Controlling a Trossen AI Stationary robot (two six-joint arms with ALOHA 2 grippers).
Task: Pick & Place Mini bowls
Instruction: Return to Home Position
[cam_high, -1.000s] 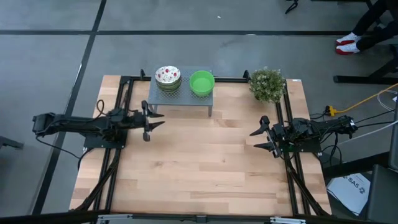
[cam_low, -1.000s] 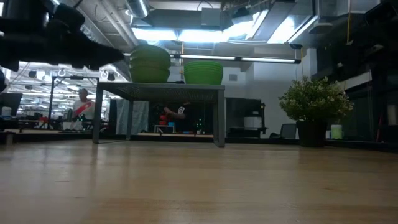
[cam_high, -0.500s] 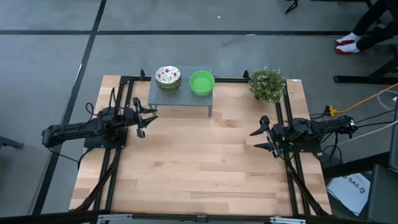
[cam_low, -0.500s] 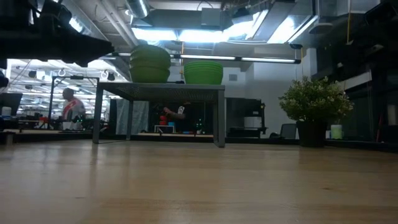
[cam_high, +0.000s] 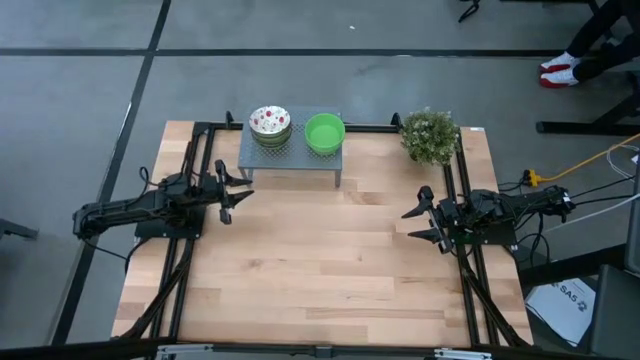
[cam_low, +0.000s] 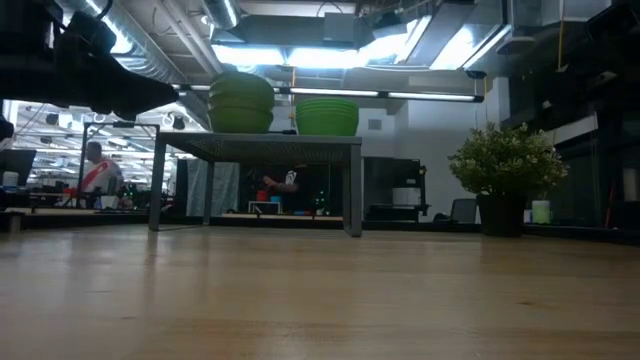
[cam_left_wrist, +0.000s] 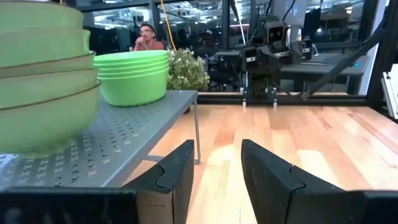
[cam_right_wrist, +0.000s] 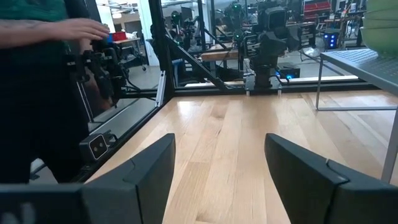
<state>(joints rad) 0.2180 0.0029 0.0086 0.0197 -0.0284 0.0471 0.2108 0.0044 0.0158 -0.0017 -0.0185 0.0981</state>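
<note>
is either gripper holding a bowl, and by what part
Nothing is held: the left gripper and the right gripper are both open and empty.

— Where is the left arm lying?
— It is raised along the left side of the worktop (cam_high: 320, 260), with the left end effector (cam_high: 238, 192) pointing inward. Its fingers (cam_left_wrist: 177, 171) are standing slightly apart, gripping nothing.
— And the right arm?
— It is lying folded at the right edge. The right end effector (cam_high: 410, 224) is gaping wider, likewise gripping nothing.
</note>
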